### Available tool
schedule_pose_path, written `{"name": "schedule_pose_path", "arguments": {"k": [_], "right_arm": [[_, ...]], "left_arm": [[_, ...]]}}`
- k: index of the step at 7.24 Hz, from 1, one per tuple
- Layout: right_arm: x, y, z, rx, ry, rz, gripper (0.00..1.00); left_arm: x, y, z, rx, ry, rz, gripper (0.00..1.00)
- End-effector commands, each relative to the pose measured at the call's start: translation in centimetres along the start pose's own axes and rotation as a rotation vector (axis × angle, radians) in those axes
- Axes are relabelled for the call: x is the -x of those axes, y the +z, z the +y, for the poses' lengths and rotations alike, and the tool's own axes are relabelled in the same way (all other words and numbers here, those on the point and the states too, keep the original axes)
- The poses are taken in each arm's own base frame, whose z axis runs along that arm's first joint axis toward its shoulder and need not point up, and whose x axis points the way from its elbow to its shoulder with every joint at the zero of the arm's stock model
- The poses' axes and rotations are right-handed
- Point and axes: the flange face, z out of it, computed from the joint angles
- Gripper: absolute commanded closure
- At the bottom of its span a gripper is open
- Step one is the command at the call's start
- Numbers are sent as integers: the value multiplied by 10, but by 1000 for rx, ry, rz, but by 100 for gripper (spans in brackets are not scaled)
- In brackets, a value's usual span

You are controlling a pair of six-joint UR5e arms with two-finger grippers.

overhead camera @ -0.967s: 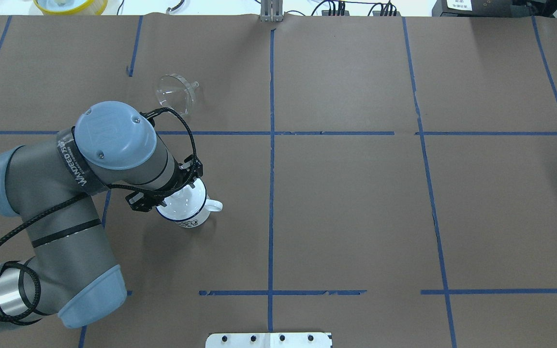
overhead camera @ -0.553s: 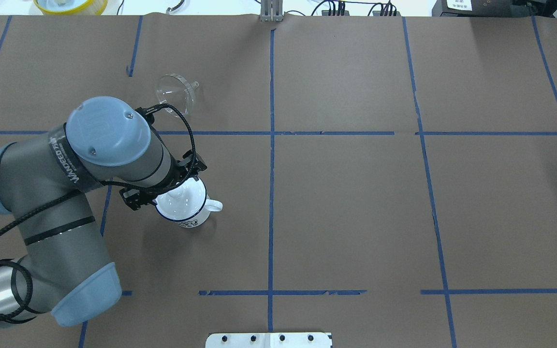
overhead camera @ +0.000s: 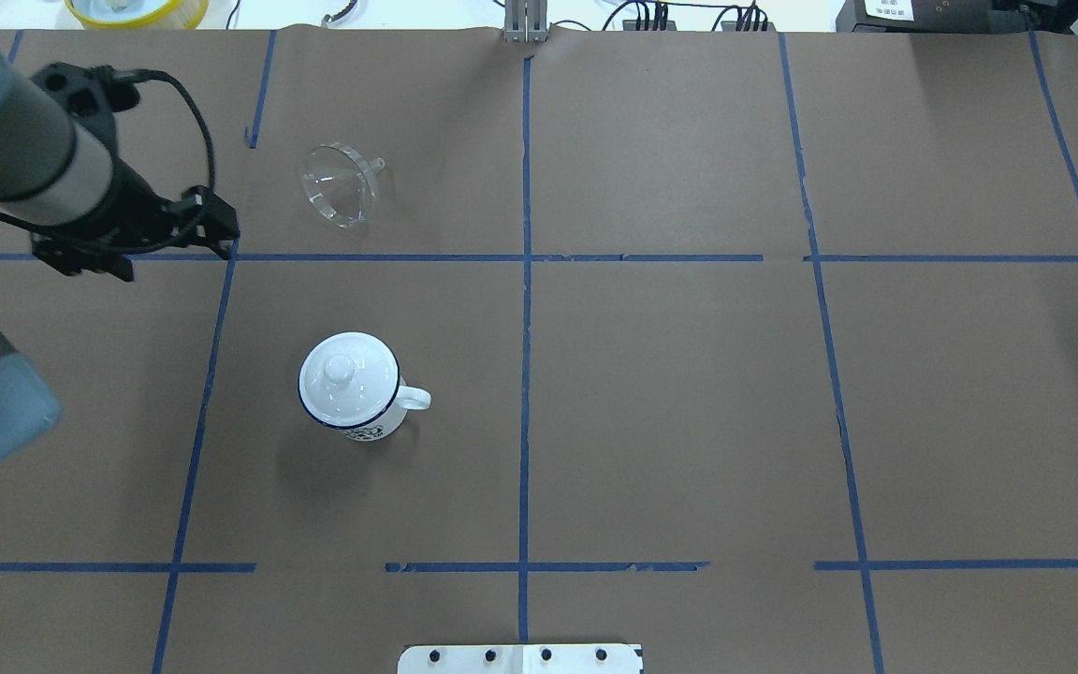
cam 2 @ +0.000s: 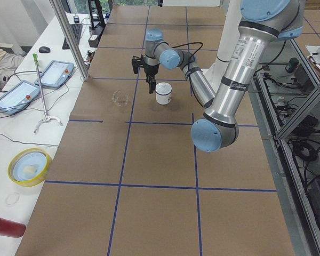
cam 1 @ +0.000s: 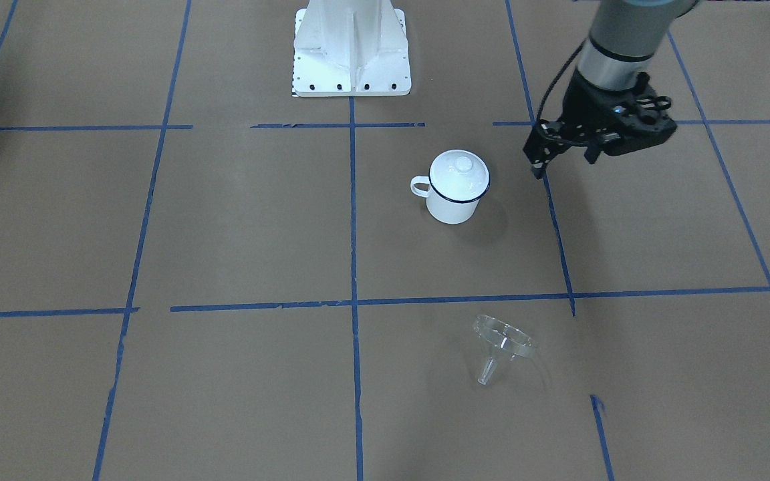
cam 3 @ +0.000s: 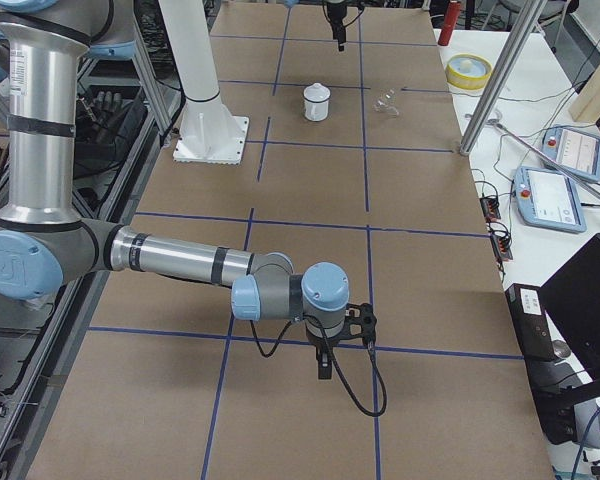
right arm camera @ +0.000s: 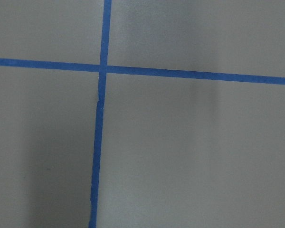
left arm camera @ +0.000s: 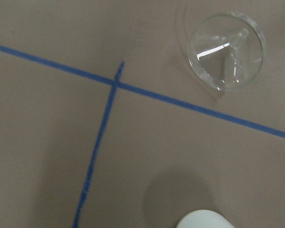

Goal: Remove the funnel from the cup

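Note:
The clear funnel [overhead camera: 341,183] lies tipped on the brown paper, apart from the cup; it also shows in the front view [cam 1: 502,344] and the left wrist view [left arm camera: 226,50]. The white cup [overhead camera: 361,417] with a dark blue rim stands upright nearer the robot, handle to the right, and also shows in the front view [cam 1: 453,204]. A white knobbed lid [overhead camera: 344,374] sits on it. My left gripper [overhead camera: 224,229] hovers left of both, is open and holds nothing. My right gripper [cam 3: 323,365] shows only in the exterior right view, far from both; it is open.
Blue tape lines [overhead camera: 525,281] grid the brown paper. The robot's white base plate [cam 1: 351,50] stands at the table's near edge. A yellow bowl [cam 2: 28,166] and tablets lie on a side bench beyond the far edge.
My left arm has drawn back from over the cup to the far left of the table. The cup with its lid is now uncovered. The funnel has not moved.

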Motion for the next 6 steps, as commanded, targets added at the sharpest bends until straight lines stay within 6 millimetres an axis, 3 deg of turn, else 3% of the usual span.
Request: {"name": "schedule_pose_path", "arguments": {"k": [1, 4, 6], "right_arm": [[0, 0, 0, 0, 0, 1, 0], [0, 0, 0, 0, 0, 1, 0], [0, 0, 0, 0, 0, 1, 0]], "left_arm": [[150, -33, -54, 17, 186, -13, 0], [377, -55, -72, 20, 359, -106, 0], [504, -46, -57, -2, 397, -124, 0]]}}
